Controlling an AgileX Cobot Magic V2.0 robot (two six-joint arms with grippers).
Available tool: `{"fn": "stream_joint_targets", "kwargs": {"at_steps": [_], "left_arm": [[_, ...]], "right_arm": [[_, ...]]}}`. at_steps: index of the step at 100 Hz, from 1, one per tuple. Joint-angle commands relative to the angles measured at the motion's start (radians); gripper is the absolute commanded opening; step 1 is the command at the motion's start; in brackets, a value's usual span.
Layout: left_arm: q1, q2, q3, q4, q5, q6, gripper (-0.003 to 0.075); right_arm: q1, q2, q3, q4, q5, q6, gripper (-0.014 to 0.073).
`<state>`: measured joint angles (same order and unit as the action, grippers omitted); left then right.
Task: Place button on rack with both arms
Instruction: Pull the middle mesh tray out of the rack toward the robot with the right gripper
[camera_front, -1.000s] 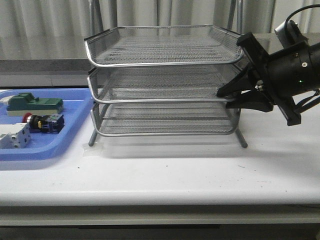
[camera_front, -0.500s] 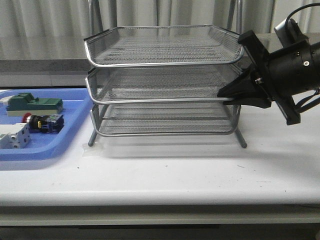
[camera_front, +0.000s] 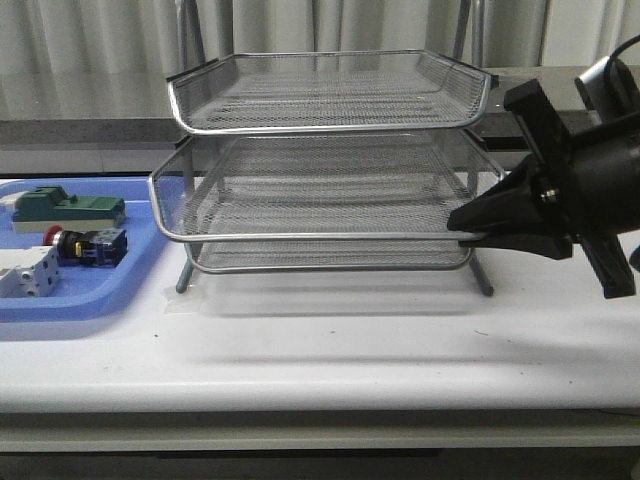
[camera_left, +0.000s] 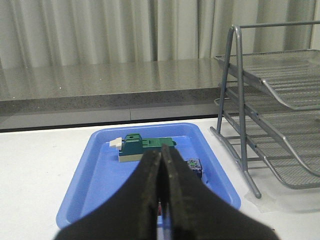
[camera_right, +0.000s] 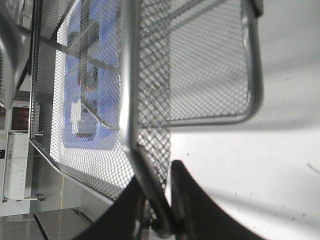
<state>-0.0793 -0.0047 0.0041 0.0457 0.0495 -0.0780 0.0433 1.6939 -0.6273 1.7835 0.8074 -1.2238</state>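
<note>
Middle tray's slid forward since a second ago, dragged by the right gripper (camera_front: 462, 226) pinched shut on the rack (camera_front: 330, 100) rim. Pull level. Left gripper (camera_left: 162, 200) is closed, empty; button (camera_front: 78, 243) sits in the blue tray (camera_front: 100, 300).

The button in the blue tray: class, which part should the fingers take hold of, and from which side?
Probably the black body of the button, from above. It lies on its side in the blue tray, red cap toward the tray's left end, with the green block behind and a white block in front, so only the top looks open.
</note>
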Motion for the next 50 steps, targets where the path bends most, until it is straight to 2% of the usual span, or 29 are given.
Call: {"fn": "stream_joint_targets", "kwargs": {"at_steps": [1,20,42,50], "left_arm": [[0.004,-0.031,0.034,-0.005,-0.082,-0.011,-0.0020],[0.004,-0.031,0.034,-0.005,-0.082,-0.011,-0.0020],[0.004,-0.031,0.034,-0.005,-0.082,-0.011,-0.0020],[0.004,-0.031,0.034,-0.005,-0.082,-0.011,-0.0020]], "right_arm": [[0.004,-0.068,0.060,-0.069,0.019,-0.064,0.0002],[0.004,-0.142,0.164,-0.028,0.019,-0.110,0.0003],[0.004,-0.169,0.185,-0.011,0.012,-0.123,0.0010],[0.004,-0.169,0.185,0.013,0.023,-0.150,0.0075]]}}
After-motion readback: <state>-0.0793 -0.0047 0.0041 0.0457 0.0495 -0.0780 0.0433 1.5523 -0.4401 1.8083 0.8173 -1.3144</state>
